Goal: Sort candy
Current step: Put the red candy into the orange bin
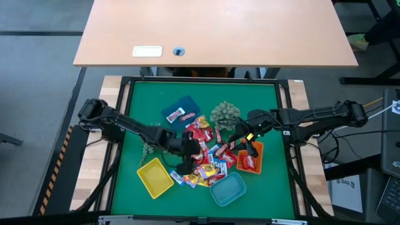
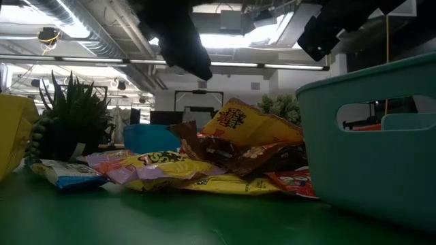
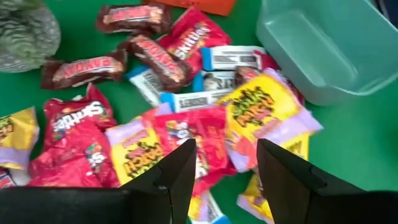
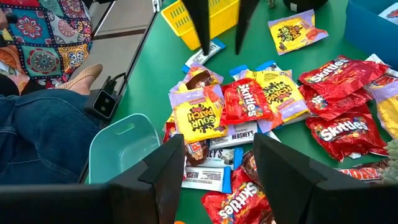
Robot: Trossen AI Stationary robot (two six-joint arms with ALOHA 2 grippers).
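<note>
candy [image 1: 209, 156]: heap at frame centre | left gripper [image 1: 187, 164]: over heap's lower-left edge, parted, empty | right gripper [image 1: 240, 140]: heap's upper right, parted, empty

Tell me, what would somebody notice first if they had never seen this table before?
Probably the big shiny heap of candy in the middle of the green table, red, yellow and blue wrappers all mixed up. Around it sit four little trays: yellow, teal, orange and blue. Two dark robot arms reach in from the sides, the left gripper and right gripper both open above the heap.
</note>
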